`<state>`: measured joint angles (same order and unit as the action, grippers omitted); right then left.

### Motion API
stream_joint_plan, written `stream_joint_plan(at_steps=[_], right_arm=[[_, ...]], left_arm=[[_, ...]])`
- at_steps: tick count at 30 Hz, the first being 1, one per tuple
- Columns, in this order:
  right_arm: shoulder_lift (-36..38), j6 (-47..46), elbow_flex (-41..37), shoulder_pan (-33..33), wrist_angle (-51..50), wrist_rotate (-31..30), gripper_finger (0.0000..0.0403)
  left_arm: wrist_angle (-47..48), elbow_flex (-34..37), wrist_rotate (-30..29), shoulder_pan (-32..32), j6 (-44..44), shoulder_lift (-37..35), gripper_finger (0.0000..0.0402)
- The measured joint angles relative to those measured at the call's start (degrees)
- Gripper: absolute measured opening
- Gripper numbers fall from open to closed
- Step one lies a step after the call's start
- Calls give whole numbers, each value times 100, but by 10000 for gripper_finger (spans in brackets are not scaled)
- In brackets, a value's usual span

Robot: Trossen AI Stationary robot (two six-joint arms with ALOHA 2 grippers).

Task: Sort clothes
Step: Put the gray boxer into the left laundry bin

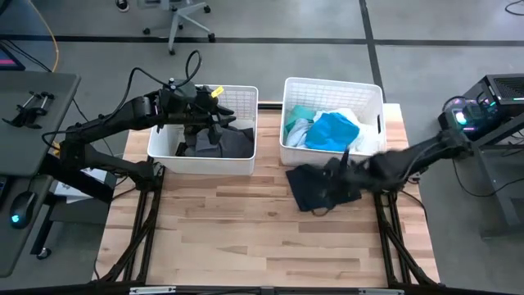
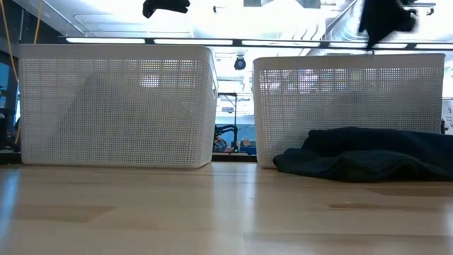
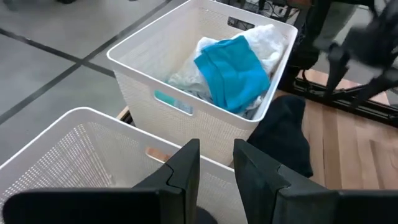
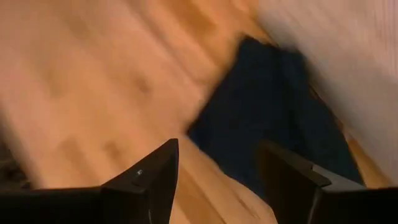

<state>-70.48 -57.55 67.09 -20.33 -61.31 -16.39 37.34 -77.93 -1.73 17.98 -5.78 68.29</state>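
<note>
A dark navy garment (image 1: 321,187) lies crumpled on the table against the right basket's near wall; it also shows in the low view (image 2: 368,154) and in the right wrist view (image 4: 273,118). My right gripper (image 4: 217,168) hovers over it, part open and empty; it shows in the high view (image 1: 342,166). My left gripper (image 3: 216,167) hangs above the left basket's right part (image 1: 223,115), its fingers a narrow gap apart and empty. Dark grey and black clothes (image 1: 214,143) lie in the left basket. Bright blue (image 1: 332,131), teal and white clothes lie in the right basket.
Two white lattice baskets stand side by side at the table's far edge, the left basket (image 1: 160,152) and the right basket (image 1: 372,102). Bare wooden tabletop (image 1: 221,221) stretches from them to the near edge. A desk with a mouse stands off the table's left.
</note>
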Motion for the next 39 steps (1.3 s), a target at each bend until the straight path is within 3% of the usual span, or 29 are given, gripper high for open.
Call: stream_joint_plan(at_steps=[3,9,13,17,22,29,36,39], right_arm=[[-299,-1422,-599,-334,-59,-424,202],[-1002,-3087,-1790,-234,585,-340,193],[-1547,-3244,-2501,12,2157,83,165],[-1993,-3014,-2796,195,3585,413,108],[-1897,-2381,-2281,209,3362,692,14],[-1243,-1063,-698,342,2240,606,12],[-987,806,900,668,1972,288,7],[-1014,1440,1413,859,1972,187,4]], left_arm=[[0,0,2,0,-1,0,85],[-2,0,380,-6,252,0,85],[-2,0,647,-86,587,0,85],[7,0,849,-211,1179,0,85],[24,0,1240,-408,2554,0,89],[-248,0,1438,-455,3142,181,138],[-1069,0,2642,-506,3026,781,211],[-1552,0,2714,-550,2756,1099,232]])
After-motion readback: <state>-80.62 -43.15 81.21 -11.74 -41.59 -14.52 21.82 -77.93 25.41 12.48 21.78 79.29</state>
